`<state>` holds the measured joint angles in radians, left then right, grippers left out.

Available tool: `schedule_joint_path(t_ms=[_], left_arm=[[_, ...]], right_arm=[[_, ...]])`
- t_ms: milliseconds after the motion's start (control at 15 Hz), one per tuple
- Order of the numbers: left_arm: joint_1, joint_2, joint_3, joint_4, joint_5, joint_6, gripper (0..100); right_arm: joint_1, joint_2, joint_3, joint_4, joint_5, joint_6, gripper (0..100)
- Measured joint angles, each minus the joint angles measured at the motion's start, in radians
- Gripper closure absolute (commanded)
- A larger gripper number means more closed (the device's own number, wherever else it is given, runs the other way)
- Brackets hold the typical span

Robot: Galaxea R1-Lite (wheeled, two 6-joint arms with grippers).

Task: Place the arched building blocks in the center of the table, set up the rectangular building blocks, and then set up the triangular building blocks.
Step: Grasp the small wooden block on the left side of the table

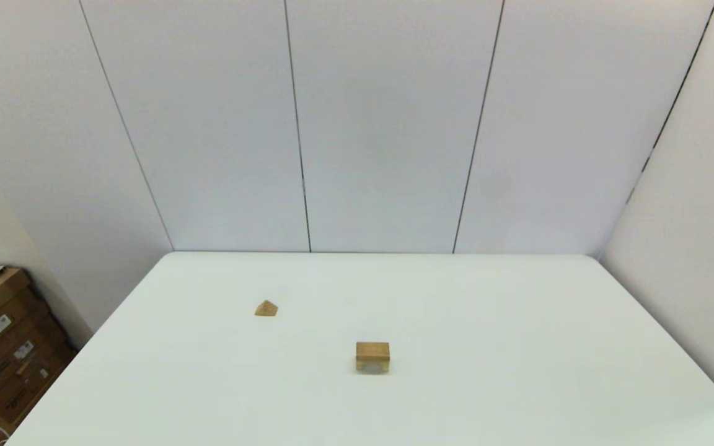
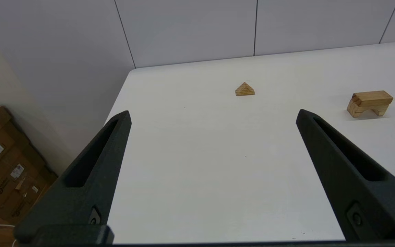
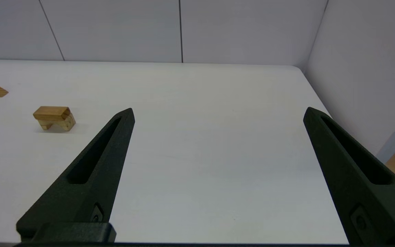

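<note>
Wooden slab (image 1: 372,350) sat stacked on the arch (image 2: 359,109), the prism (image 1: 266,308) well left of them, so capping seemed next, both tools, left tool (image 2: 213,115) and right tool (image 3: 219,111), spread apart and empty.

The left gripper (image 2: 213,116) has two long black fingers (image 2: 91,171). Each finger is wide at the back and gets thin toward a pointy tip, like a long wedge. The black skin looks dull and a bit grainy, not shiny. Each finger has a long sunken groove down its inner side. Near the wide end of each finger sits a small round screw in a little rounded dent. A flat black bar runs along the base by the fingers. The right gripper (image 3: 218,115) looks just the same: two black pointy fingers (image 3: 87,171), the same long grooves, the same small round screws, and the same black bar.
</note>
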<state>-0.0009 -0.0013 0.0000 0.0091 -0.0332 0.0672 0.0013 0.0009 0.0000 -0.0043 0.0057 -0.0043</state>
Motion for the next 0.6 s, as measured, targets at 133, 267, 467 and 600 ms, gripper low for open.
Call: schedule_joint_path(t_ms=[133,267,467,600], left_arm=[[0.0,0.0,0.0,0.0,0.0,-0.001,0],[0.0,0.0,0.0,0.0,0.0,0.0,0],[0.0,0.0,0.0,0.0,0.0,0.0,0],[0.0,0.0,0.0,0.0,0.0,0.001,0]], right_arm=[[0.0,0.0,0.0,0.0,0.0,0.001,0],[0.0,0.0,0.0,0.0,0.0,0.0,0],[0.0,0.0,0.0,0.0,0.0,0.0,0],[0.0,0.0,0.0,0.0,0.0,0.0,0]])
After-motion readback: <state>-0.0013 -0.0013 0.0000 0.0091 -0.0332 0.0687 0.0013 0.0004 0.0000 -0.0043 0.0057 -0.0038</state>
